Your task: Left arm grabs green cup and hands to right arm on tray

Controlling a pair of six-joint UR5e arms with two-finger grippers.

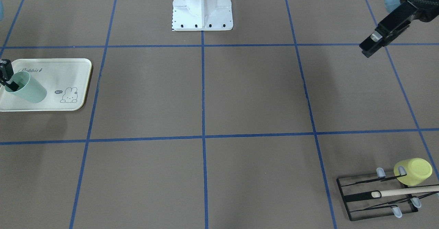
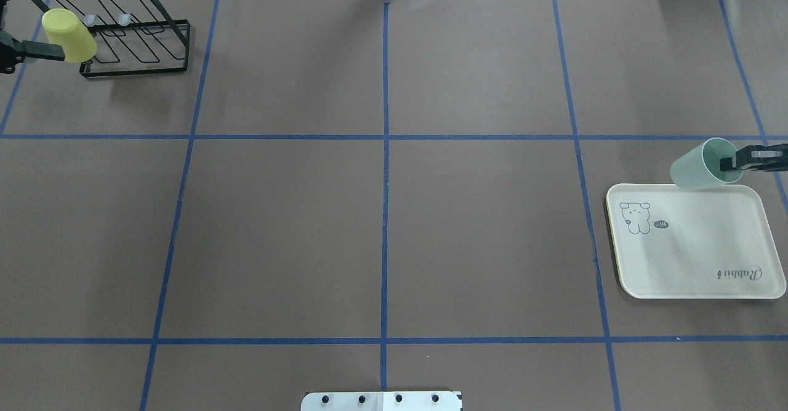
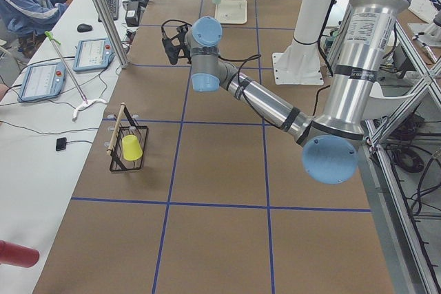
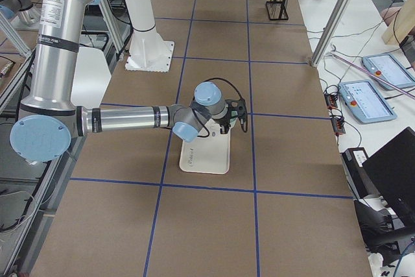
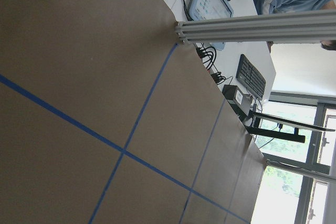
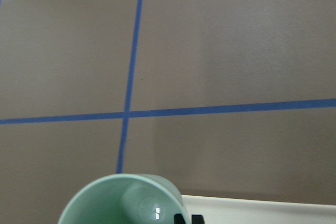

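Note:
The pale mint-green cup (image 1: 29, 89) hangs tilted over the cream Rabbit tray (image 1: 68, 74), its open mouth towards the right gripper. My right gripper (image 1: 7, 81) is shut on the cup's rim, one finger inside and one outside. In the overhead view the cup (image 2: 699, 168) sits over the far edge of the tray (image 2: 695, 257). The right wrist view shows the cup's mouth (image 6: 126, 203) at the bottom. My left gripper (image 1: 367, 50) is open and empty, raised high over the table's left side, far from the cup.
A black wire rack (image 1: 377, 198) with a wooden rod stands at the far left corner, a yellow-green mug (image 1: 413, 171) hung on it. The white robot base (image 1: 202, 9) is at the near middle edge. Operator desks with tablets (image 3: 41, 77) lie beyond the table.

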